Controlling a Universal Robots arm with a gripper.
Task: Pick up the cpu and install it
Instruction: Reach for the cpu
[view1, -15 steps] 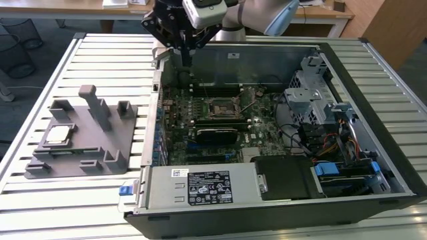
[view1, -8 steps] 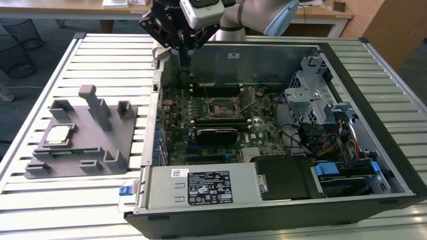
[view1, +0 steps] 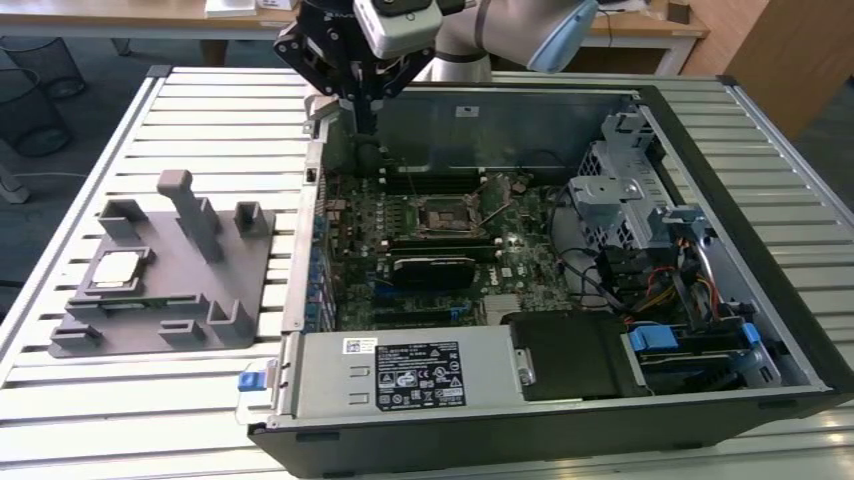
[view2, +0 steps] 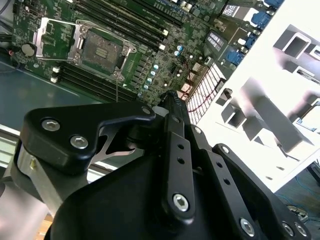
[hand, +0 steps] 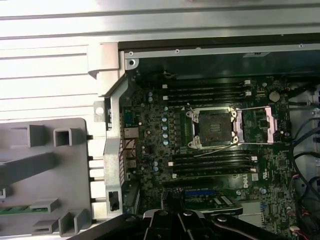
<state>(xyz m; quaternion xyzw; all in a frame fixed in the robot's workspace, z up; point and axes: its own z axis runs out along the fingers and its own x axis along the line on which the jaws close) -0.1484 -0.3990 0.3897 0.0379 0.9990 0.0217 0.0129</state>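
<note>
Gripper (view1: 360, 127) hangs high over the open computer case (view1: 534, 122), above the far corner of the green motherboard (view1: 350, 215). In the second wrist view, its two black fingers (view2: 172, 107) are pressed together into one thin tip, and nothing is between them.

The cpu (view1: 118, 268) is not in the case. It is a small shiny silver square, and it lies flat on the grey fixture plate (view1: 200, 292). The plate sits on the slatted metal table (view1: 200, 110), just beside the case on the exterior view's left. Grey posts stand up from the plate near the cpu. The cpu is well apart from the gripper.

The black cpu socket (hand: 215, 125) is in the middle of the motherboard. Its metal frame (hand: 270, 122) is flipped open to one side, and no chip is in the socket.
</note>
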